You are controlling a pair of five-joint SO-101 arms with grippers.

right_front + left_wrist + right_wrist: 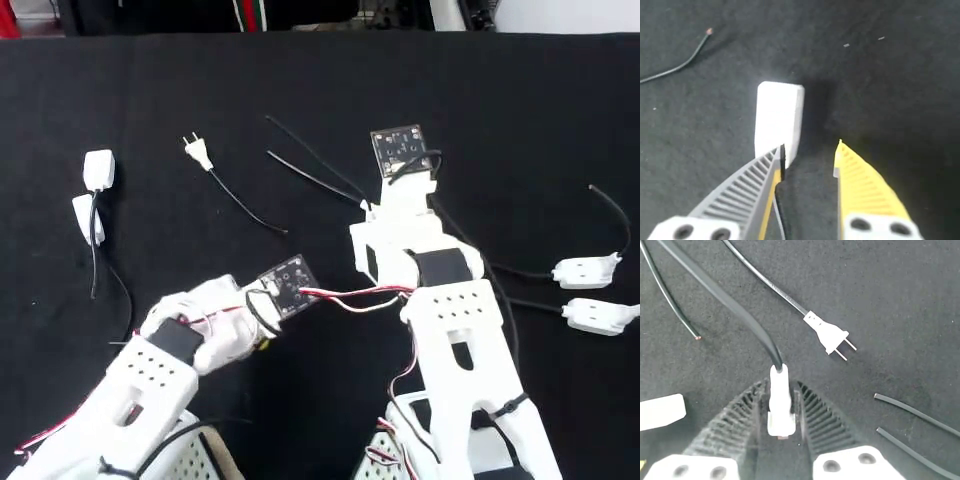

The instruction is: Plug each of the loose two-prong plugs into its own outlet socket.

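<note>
The right claw [781, 389] is closed on one white plug [780, 407]. A ribbed finger presses each side of its body, and its thick black cord [735, 305] runs out past the fingertips across the black tabletop [900, 295]. A second plug [827, 334], the only loose one, rests on the tabletop just beyond this claw. Its two prongs are bare and its thinner cord trails away. That makes two plugs in all, one held and one free.

The left claw [810, 146] stands mostly closed, grey finger [755, 185] and yellow finger [865, 185] a short gap apart, with nothing between them. One white socket block [779, 112] lies just ahead of the grey fingertip; I cannot tell whether the tip touches it.

The high view shows four white corded sockets. The far left socket [98, 170] and near left socket [88, 218] lie close together toward the left edge. The far right socket [587, 270] and near right socket [598, 316] lie side by side at the right edge, well apart from the left pair.

Beside the right claw lie two cut black cable ends, the upper cable end [910, 412] and the lower cable end [910, 450], roughly parallel. On its other side is one thin wire [670, 300] with a bare copper tip.
</note>
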